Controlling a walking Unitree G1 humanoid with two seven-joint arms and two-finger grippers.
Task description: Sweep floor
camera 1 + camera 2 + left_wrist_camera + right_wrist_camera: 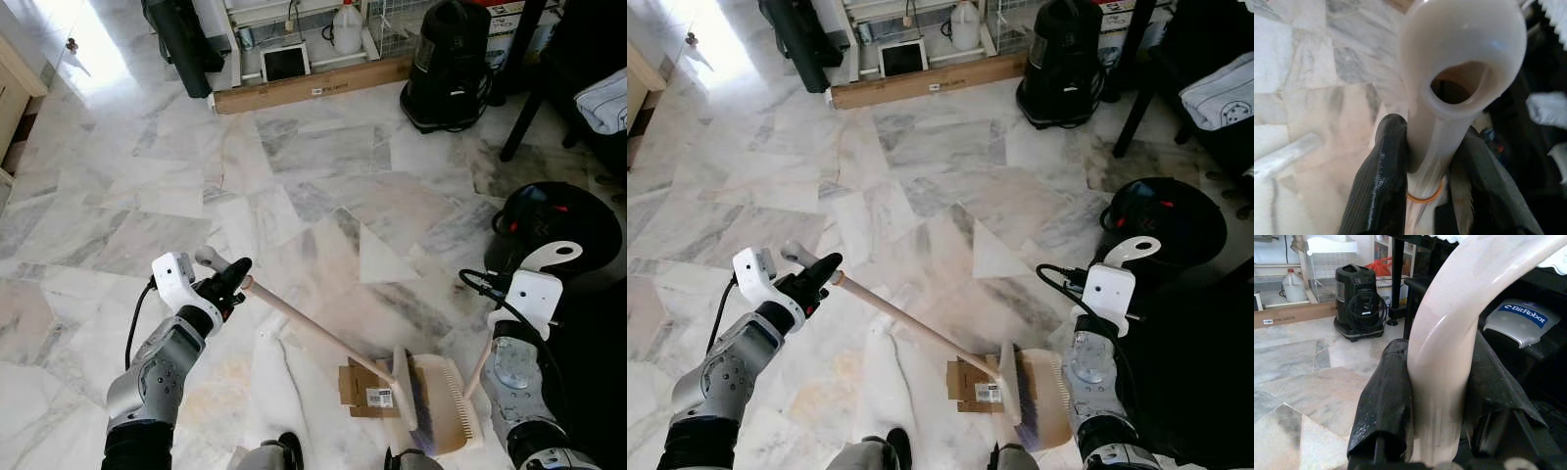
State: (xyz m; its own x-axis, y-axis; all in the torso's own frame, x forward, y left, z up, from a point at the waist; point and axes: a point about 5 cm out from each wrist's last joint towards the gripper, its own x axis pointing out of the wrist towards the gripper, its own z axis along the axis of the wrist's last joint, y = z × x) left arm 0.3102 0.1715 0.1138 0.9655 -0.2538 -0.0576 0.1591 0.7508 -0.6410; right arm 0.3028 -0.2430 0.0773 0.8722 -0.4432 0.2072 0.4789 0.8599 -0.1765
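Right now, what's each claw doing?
Left claw: shut on the cream plastic broom handle.
Right claw: shut on the cream plastic dustpan handle.

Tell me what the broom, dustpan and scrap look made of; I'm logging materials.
Broom: likely smooth cream plastic, its end glossy and hollow in the left wrist view. Dustpan: matching cream plastic, probably, with a moulded comb edge. Scrap: matte brown cardboard bearing a white label.

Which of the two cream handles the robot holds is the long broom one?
The one in the left gripper: the broom slants down to the cardboard scrap. The right gripper holds the dustpan handle.
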